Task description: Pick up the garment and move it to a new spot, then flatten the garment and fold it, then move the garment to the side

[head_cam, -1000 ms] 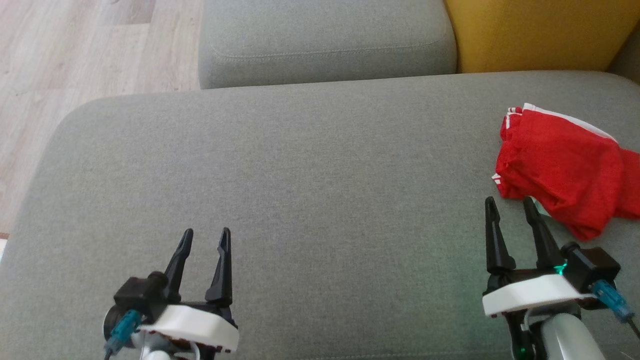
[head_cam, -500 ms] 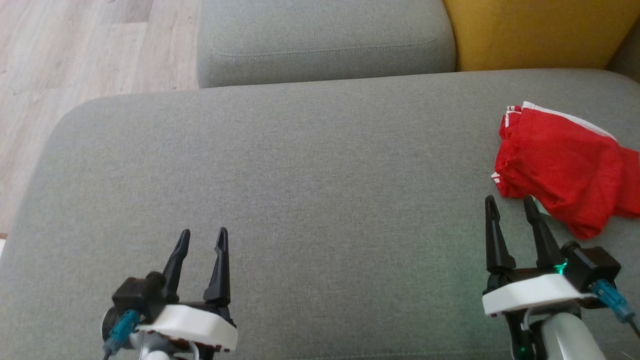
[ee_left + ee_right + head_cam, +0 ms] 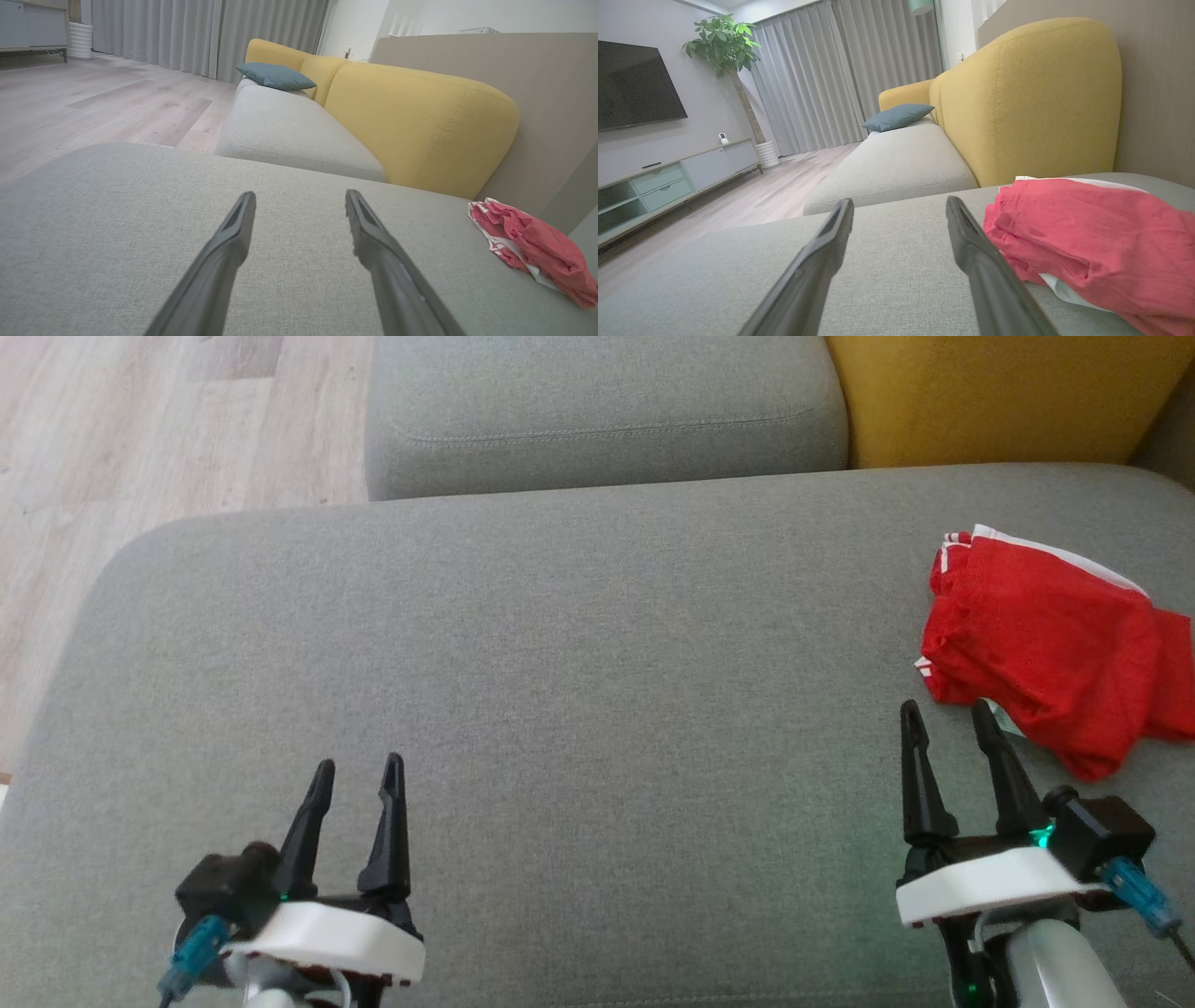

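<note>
Right now, your red garment [image 3: 1046,644] lies bunched at the right edge of the grey seat cushion [image 3: 560,663], just ahead and to the right of the right gripper [image 3: 944,709]. Both that gripper and the left gripper [image 3: 359,763] stand wide apart and hold nothing. Expect light, thin, limp cloth that sags and unfolds when lifted; pinch a thick fold at its near left corner, through all layers. Its long axis looks to run diagonally, from the white-trimmed edge [image 3: 1046,553] near the yellow backrest [image 3: 1008,392] toward you and rightward.
</note>
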`<state>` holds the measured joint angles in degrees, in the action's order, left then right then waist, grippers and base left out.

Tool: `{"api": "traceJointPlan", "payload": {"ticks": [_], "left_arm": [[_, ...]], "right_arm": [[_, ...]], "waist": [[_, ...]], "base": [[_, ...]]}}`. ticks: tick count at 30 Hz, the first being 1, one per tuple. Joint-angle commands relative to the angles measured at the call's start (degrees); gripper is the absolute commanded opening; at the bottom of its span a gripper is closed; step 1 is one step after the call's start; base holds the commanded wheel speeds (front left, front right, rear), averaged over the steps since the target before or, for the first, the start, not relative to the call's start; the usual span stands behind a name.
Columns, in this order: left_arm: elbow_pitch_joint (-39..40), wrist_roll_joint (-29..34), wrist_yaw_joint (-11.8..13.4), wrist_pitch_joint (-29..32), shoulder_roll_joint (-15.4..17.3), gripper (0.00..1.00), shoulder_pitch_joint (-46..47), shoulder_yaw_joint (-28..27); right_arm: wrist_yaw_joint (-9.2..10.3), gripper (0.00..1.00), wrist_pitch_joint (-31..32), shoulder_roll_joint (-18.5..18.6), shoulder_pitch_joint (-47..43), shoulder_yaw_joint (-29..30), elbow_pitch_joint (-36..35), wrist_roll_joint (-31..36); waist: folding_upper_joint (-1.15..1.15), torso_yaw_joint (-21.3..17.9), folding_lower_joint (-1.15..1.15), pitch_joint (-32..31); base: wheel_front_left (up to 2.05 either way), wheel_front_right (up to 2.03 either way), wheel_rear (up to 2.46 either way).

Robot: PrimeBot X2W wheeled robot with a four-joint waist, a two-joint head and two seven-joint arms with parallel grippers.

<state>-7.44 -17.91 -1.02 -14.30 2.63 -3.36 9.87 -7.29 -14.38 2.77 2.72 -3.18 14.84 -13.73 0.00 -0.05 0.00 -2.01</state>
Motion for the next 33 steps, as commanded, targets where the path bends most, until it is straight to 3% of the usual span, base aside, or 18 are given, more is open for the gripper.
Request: {"api": "traceJointPlan", "payload": {"ticks": [1, 8, 9, 13, 33], "left_arm": [[2.10, -0.93, -0.05, -0.70, 0.25, 1.00, 1.36, -2.55], [1.95, -2.12, -0.44, -0.70, 0.25, 1.00, 1.23, -2.91], [-0.01, -1.91, -0.11, 0.00, 0.00, 0.00, -0.10, -1.02], [-2.75, -2.60, -0.05, 0.20, -0.22, 0.00, -0.65, -1.00], [-3.51, -14.55, -1.08, 3.19, 0.19, 0.00, 1.03, -3.05]], "right_arm": [[-0.20, 1.00, -0.62, 0.11, 1.00, -1.62, -2.01, -0.44], [-0.20, 1.00, -0.62, 0.11, 0.97, -2.09, -1.90, -0.84], [0.01, 0.00, 0.00, 0.00, -0.01, -0.48, 0.01, -0.49], [0.01, 0.00, 0.16, -0.05, -0.72, -0.47, 2.55, -1.00], [-0.02, 0.00, 3.04, 0.44, -0.06, 0.58, 2.01, -14.05]], "waist": [[0.00, -0.06, 0.00, -0.01], [0.00, -0.23, 0.00, 0.07], [0.00, -0.25, 0.00, 0.06], [0.00, -0.26, 0.00, 0.09], [0.00, -0.21, 0.00, 0.42]], "base": [[0.00, 0.00, 0.00], [0.00, 0.00, 0.00], [0.00, 0.00, 0.00], [0.00, 0.00, 0.00], [0.00, 0.00, 0.00]]}}
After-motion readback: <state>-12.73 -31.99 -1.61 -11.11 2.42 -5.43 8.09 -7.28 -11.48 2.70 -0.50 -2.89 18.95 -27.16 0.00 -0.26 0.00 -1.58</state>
